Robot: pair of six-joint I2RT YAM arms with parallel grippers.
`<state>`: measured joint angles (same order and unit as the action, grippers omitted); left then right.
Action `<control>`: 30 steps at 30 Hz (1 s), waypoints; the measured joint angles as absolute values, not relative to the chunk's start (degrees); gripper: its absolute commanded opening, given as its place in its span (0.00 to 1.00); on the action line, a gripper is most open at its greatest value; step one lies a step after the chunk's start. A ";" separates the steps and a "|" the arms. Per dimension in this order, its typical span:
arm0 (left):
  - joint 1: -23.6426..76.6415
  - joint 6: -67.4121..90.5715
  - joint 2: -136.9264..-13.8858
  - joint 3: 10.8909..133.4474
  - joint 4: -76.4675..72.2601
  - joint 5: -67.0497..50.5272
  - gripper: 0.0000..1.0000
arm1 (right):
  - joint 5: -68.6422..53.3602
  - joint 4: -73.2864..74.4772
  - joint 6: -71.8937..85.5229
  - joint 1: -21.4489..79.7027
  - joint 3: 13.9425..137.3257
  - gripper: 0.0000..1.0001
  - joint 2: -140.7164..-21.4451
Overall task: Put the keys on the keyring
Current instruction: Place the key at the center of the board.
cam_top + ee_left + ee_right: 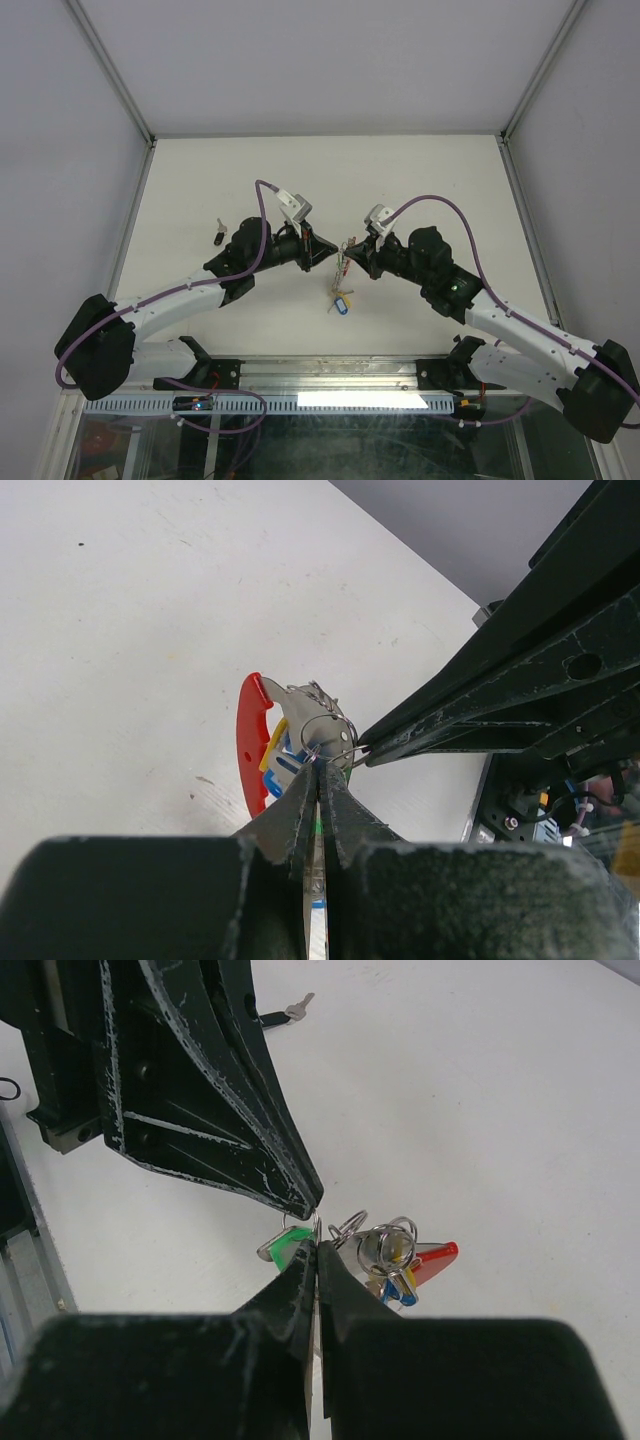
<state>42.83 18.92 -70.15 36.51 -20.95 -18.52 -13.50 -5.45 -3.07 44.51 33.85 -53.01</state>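
Left claw and right claw pinch shut, tip to tip, on the keyring, held above the desk. Farther left lies a loose key, its length running near-to-far; the left arm is nearer.

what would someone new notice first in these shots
The black left gripper and black right gripper meet tip to tip over the middle of the white table. Both are pinched shut on a keyring bunch of silvery metal rings, a red curved plastic arc and colour-capped keys. Off to the left lies one lone black-capped metal key.
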 measured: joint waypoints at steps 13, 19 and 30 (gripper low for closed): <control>42.83 18.92 -70.13 36.05 -20.80 -18.48 0.00 | -12.80 -5.45 -3.05 44.51 33.85 0.00 -52.66; 42.83 18.92 -70.13 36.05 -20.75 -18.48 0.00 | -12.86 -5.48 -3.01 44.51 33.85 0.00 -52.64; 42.83 18.90 -70.04 36.05 -20.71 -18.52 0.00 | -12.88 -5.52 -2.90 44.51 33.82 0.00 -52.64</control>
